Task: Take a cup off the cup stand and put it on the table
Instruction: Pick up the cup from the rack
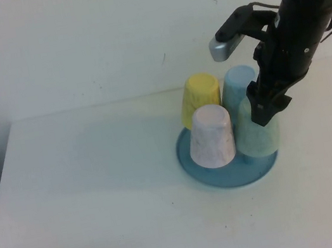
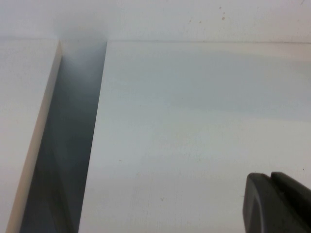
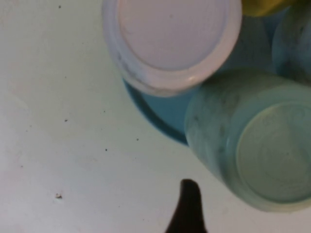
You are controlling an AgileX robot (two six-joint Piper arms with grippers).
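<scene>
The white bench (image 1: pixel 101 193) spreads under everything, with a few dark specks on it. Toward my right half sits the blue stand (image 1: pixel 227 176), a round dish carrying four upturned cups crowded close together. The mint cup (image 1: pixel 259 136) stands on the stand's right side, base up, just beside the pinkish cup (image 1: pixel 211 136) on its left; the light blue cup (image 1: pixel 238 84) and yellow cup (image 1: pixel 199 95) are behind them. My right arm reaches down from the upper right, and my right gripper (image 1: pixel 264 106) hangs directly above the mint cup, at its upturned base; it is open wide. My left gripper (image 2: pixel 277 204) shows only as a dark tip over bare bench by its edge, well away from the stand; it is shut
</scene>
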